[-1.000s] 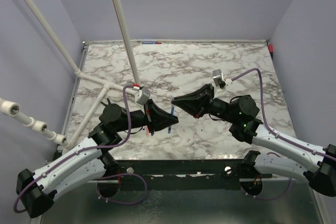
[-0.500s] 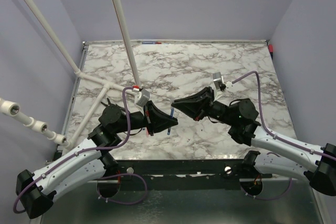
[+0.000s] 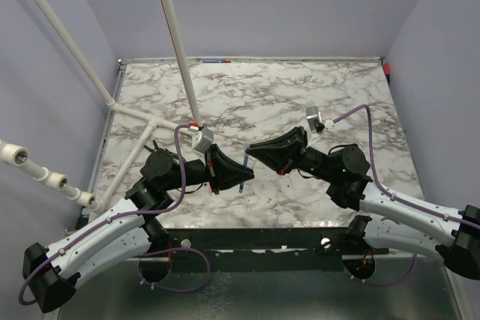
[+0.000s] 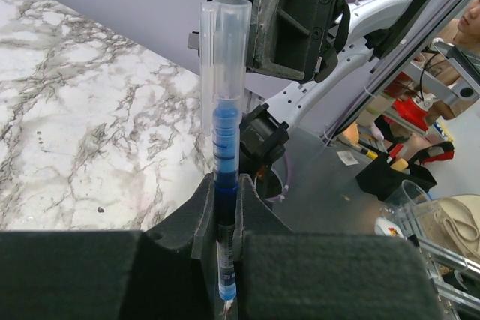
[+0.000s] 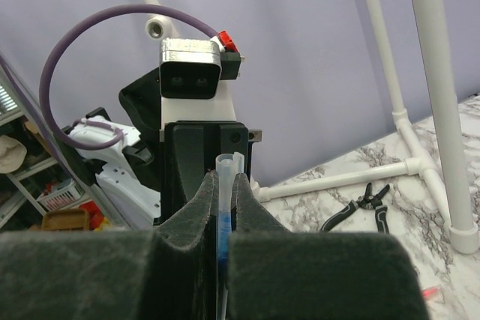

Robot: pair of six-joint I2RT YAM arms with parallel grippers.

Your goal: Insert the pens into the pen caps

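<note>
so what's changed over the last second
The right gripper and its wrist slid slightly back toward the near side. Nothing was taken hold of or let go. The left gripper stayed put, clamped on the blue plastic stick pen.

White arm links, black joints, purple cables, grey wrist cameras

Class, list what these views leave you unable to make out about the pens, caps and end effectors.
Left wrist view: the blue pen runs nearly to the bottom edge, its middle sunk between the fingers of the left end effector.
Right wrist view: the fingers of the right end effector hide most of the clear cap.
Top view: the small red-and-blue item at the far edge of the table is too small to identify.
</note>
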